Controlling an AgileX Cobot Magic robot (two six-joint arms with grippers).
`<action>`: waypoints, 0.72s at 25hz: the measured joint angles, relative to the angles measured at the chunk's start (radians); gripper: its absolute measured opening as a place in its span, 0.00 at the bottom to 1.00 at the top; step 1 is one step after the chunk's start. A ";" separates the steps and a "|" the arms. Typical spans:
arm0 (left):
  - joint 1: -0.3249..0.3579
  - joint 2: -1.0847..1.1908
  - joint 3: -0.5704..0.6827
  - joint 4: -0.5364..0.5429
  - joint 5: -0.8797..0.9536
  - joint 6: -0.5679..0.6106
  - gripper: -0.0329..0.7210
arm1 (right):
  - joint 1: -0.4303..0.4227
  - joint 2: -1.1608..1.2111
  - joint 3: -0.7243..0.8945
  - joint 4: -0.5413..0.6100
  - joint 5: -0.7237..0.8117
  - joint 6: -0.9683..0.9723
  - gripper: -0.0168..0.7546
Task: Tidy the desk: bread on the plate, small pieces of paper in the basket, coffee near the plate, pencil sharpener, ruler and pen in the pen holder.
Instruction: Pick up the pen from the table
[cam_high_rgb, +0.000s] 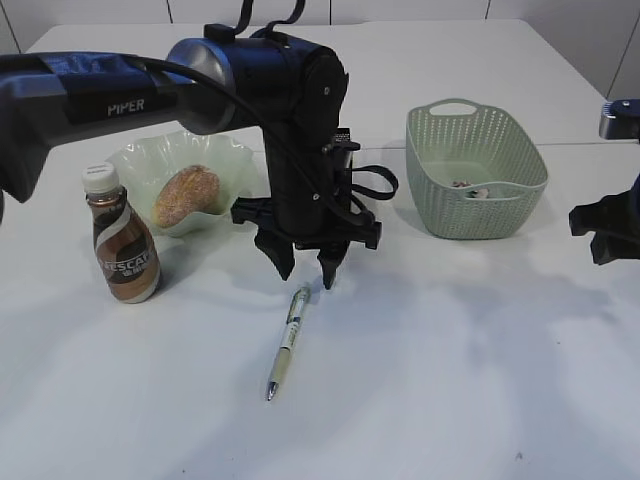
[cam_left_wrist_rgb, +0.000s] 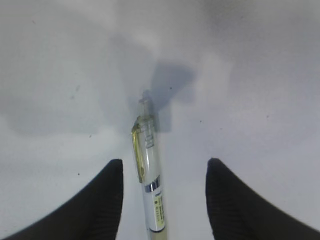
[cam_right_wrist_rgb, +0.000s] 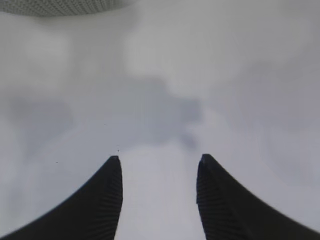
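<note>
A white pen (cam_high_rgb: 287, 338) with a yellow-green clip lies on the white table; in the left wrist view the pen (cam_left_wrist_rgb: 148, 175) sits between my fingers. My left gripper (cam_high_rgb: 307, 268) is open, hovering just above the pen's clip end, its jaws (cam_left_wrist_rgb: 164, 167) straddling the pen without touching. A bread roll (cam_high_rgb: 186, 194) lies on the pale green wavy plate (cam_high_rgb: 135, 160). A brown coffee bottle (cam_high_rgb: 122, 238) stands upright by the plate. The green basket (cam_high_rgb: 475, 170) holds small paper pieces (cam_high_rgb: 468, 188). My right gripper (cam_right_wrist_rgb: 159, 162) is open and empty at the right edge (cam_high_rgb: 603, 230). Pen holder, sharpener and ruler are out of view.
The left arm's black body (cam_high_rgb: 290, 130) stands between the plate and the basket. The basket's rim (cam_right_wrist_rgb: 60, 6) shows at the top left of the right wrist view. Bare white table lies in front of the pen.
</note>
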 joint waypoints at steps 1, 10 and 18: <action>0.000 0.000 0.000 0.003 0.000 0.000 0.53 | 0.000 0.000 0.000 0.000 0.000 0.000 0.53; -0.002 0.000 0.000 0.003 0.000 -0.029 0.53 | 0.000 0.000 0.000 0.004 0.000 0.002 0.53; -0.002 0.036 0.000 0.008 0.000 -0.042 0.52 | 0.000 0.000 0.000 0.006 0.000 0.002 0.53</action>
